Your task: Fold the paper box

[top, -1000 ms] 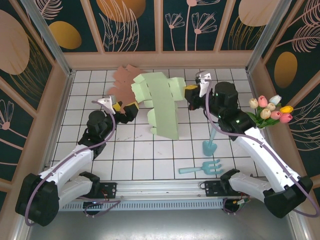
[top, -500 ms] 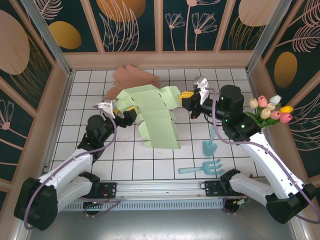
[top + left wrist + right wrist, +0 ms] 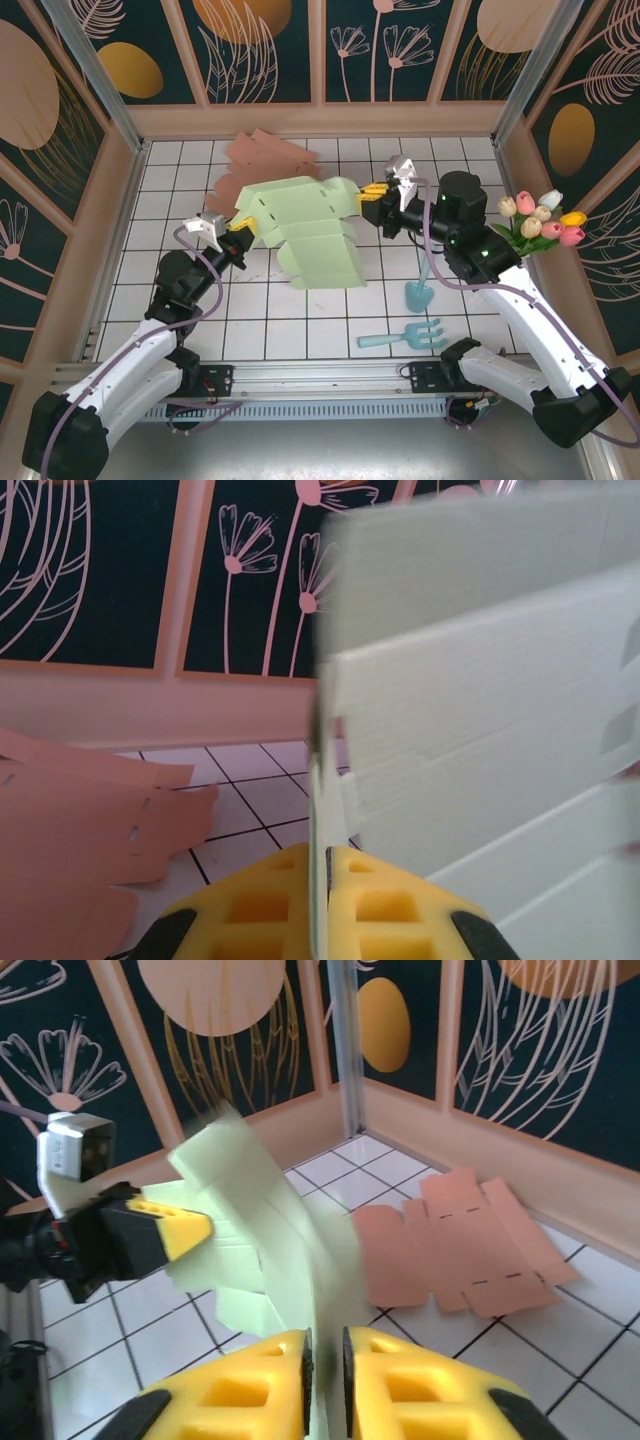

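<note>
Surface: White tiles cover the bench (image 3: 260,310), which is walled on three sides by dark panels (image 3: 380,50) painted with flowers.
Near tools: a pale-blue fork (image 3: 405,335) and trowel (image 3: 420,290) are laid on the right, nearer than the sheet and apart from it.
Left side: the left claw (image 3: 240,228) is closed on the sheet's left edge, which is pinched between its yellow pads (image 3: 260,910).
Position: the paper box (image 3: 310,235), a pale-green blank already partly creased, is held up over the middle of the bench between both claws, with its lower panels drooping toward the tiles.
Handling: it is judged light, thin and floppy, easily bent off its scored lines or torn at the tabs.
Hold: a panel edge beside a crease is judged best, so that the fold can be guided.
Right side: the sheet's right edge is seen in a narrow gap of the right claw (image 3: 372,197); whether it is pinched cannot be told.
Right wall: tulips (image 3: 540,222) are set well apart.
Far left: a pink blank (image 3: 265,152) is laid flat behind the box.
Obstruction: nothing is judged to block folding, though the pink blank could be brushed.
</note>
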Motion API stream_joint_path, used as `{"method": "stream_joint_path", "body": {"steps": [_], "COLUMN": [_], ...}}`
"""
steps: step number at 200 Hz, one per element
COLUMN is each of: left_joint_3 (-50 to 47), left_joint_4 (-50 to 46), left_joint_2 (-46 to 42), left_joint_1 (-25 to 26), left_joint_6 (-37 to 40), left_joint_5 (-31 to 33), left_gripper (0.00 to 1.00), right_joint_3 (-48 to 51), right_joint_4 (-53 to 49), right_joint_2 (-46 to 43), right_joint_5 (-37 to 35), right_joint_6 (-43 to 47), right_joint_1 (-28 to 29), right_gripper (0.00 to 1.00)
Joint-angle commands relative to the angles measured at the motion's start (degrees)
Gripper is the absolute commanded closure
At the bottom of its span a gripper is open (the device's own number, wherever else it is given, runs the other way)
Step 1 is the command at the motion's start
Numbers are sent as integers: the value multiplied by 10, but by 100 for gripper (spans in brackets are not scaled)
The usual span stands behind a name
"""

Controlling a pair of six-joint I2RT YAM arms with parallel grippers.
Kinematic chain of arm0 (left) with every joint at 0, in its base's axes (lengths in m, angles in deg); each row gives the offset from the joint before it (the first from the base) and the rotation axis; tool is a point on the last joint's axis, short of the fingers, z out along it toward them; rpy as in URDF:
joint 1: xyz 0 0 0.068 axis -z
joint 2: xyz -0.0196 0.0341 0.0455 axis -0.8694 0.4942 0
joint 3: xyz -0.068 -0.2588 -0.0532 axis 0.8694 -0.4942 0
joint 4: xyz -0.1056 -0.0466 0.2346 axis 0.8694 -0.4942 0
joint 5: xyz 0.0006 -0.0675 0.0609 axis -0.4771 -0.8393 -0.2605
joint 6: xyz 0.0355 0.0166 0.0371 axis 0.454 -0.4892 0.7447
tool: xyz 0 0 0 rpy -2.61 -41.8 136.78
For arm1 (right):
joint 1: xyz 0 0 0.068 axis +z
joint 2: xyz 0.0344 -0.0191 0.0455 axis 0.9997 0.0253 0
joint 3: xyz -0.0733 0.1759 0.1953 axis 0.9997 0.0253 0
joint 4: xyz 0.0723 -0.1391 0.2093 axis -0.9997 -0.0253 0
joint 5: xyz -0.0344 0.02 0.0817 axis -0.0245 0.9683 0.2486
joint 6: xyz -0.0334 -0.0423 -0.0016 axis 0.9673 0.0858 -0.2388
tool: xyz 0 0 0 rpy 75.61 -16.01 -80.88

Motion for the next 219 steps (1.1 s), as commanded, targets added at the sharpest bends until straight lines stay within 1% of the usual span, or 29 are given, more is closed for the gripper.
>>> {"method": "stream_joint_path", "body": {"steps": [1, 14, 25, 30, 39, 44, 67, 87, 105, 123, 129, 144, 163, 184, 201, 219], "left_joint_3": [20, 39, 57, 64, 75, 80, 102, 116, 116, 104, 100, 96, 89, 80, 81, 80], "left_joint_4": [-20, -43, -64, -71, -80, -83, -98, -107, -112, -108, -103, -103, -105, -102, -105, -102], "left_joint_2": [-5, 3, 12, 16, 22, 26, 46, 69, 83, 81, 78, 70, 62, 66, 77, 84], "left_joint_1": [1, 1, 1, 2, 2, 2, 1, 2, 4, 15, 16, 19, 24, 37, 46, 49], "left_joint_6": [10, 14, 20, 22, 25, 28, 38, 45, 55, 73, 76, 85, 103, 130, 144, 155], "left_joint_5": [26, 48, 61, 63, 64, 63, 61, 60, 45, 62, 65, 58, 49, 43, 49, 36], "left_gripper": [100, 100, 100, 100, 100, 100, 100, 100, 100, 100, 100, 100, 100, 100, 100, 100], "right_joint_3": [-19, -33, -44, -52, -65, -72, -95, -86, -78, -85, -88, -90, -94, -100, -105, -105], "right_joint_4": [1, -9, -17, -23, -36, -43, -74, -78, -75, -87, -92, -97, -96, -79, -56, -35], "right_joint_2": [-1, 4, 9, 12, 19, 22, 46, 56, 69, 94, 103, 127, 152, 170, 174, 179], "right_joint_5": [-55, -74, -74, -73, -75, -77, -80, -87, -128, -166, -179, -213, -241, -263, -268, -267], "right_joint_6": [31, 54, 81, 94, 119, 130, 213, 326, 420, 490, 514, 569, 613, 639, 647, 657], "right_joint_1": [4, 4, 4, 4, 4, 4, 26, 55, 87, 109, 117, 130, 134, 135, 135, 135], "right_gripper": [80, 81, 81, 77, 66, 64, 64, 64, 62, 61, 58, 56, 55, 55, 55, 55]}}
